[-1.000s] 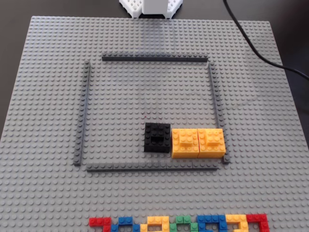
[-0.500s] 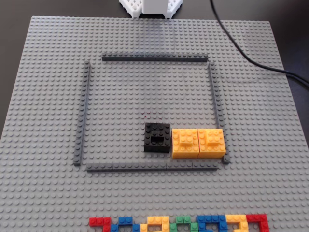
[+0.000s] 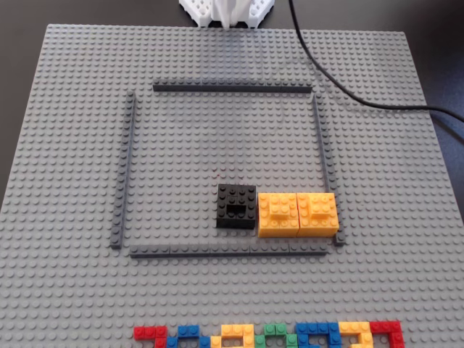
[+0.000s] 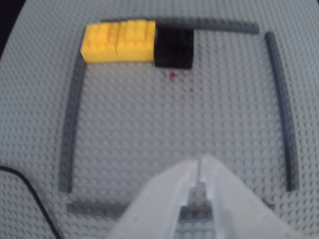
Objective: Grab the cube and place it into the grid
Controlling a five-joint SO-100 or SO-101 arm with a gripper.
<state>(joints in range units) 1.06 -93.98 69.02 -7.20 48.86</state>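
The black cube (image 3: 236, 206) sits inside the grid (image 3: 217, 138), near its front edge, touching the left of two yellow blocks (image 3: 298, 214). In the wrist view the cube (image 4: 173, 47) is at the far side next to the yellow blocks (image 4: 118, 41), within the grid (image 4: 174, 119). My gripper (image 4: 200, 162) is shut and empty, its white tips together, held above the grid's near edge well away from the cube. In the fixed view only a white part of the arm (image 3: 228, 11) shows at the top edge.
A black cable (image 3: 348, 90) runs across the baseplate's top right corner and also shows in the wrist view (image 4: 30, 191). A row of multicoloured bricks (image 3: 268, 335) lies along the front edge. Four dark grey strips (image 3: 232, 88) bound the grid.
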